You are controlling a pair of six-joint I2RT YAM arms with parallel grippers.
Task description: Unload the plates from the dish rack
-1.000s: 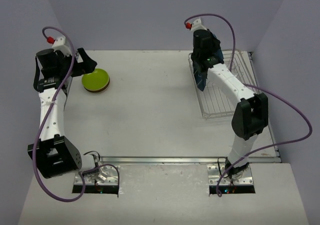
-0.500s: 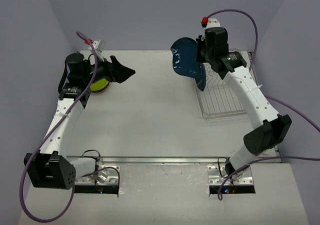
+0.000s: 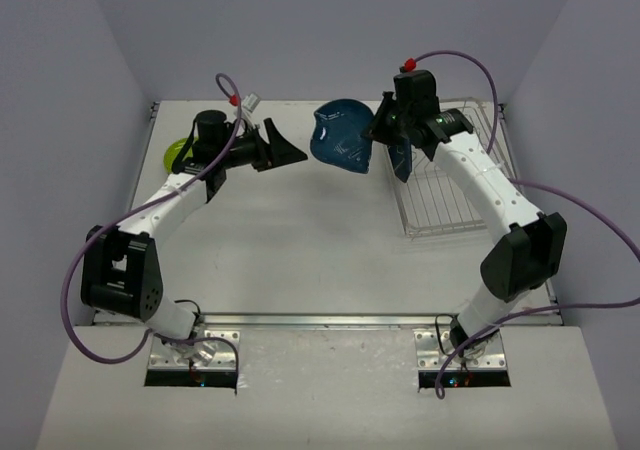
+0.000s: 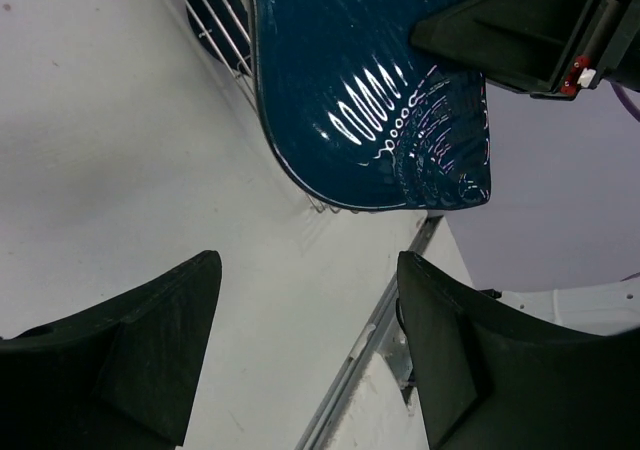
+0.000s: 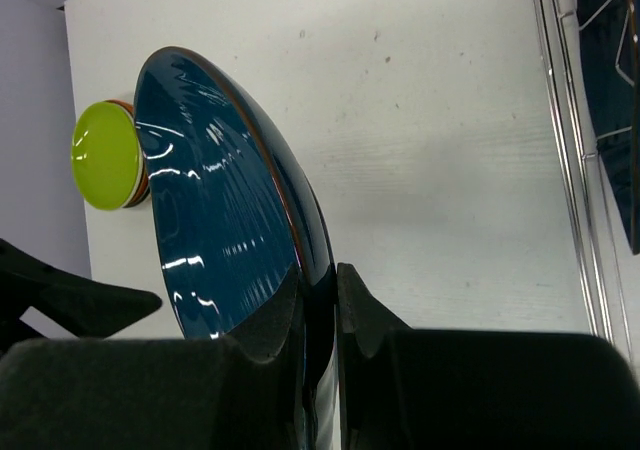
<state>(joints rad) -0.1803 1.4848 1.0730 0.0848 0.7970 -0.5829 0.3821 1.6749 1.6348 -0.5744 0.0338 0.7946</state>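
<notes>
My right gripper (image 3: 378, 130) is shut on the rim of a dark blue plate (image 3: 342, 136) and holds it on edge in the air, left of the dish rack (image 3: 455, 185). The right wrist view shows the plate (image 5: 220, 220) pinched between my right gripper's pads (image 5: 325, 300). My left gripper (image 3: 288, 150) is open and empty, its tips pointing at the plate from the left, a short gap away. In the left wrist view the plate (image 4: 370, 90) hangs beyond my left gripper (image 4: 310, 350). A second dark blue plate (image 3: 400, 162) stands in the rack's left end.
A stack topped by a lime green plate (image 3: 176, 154) sits at the far left of the table, partly hidden by my left arm; it also shows in the right wrist view (image 5: 105, 155). The rack's wire edge (image 5: 565, 170) lies right of the held plate.
My right gripper has lifted the blue plate out of the rack and carried it left. My left arm has swung right from the green stack towards the plate.
</notes>
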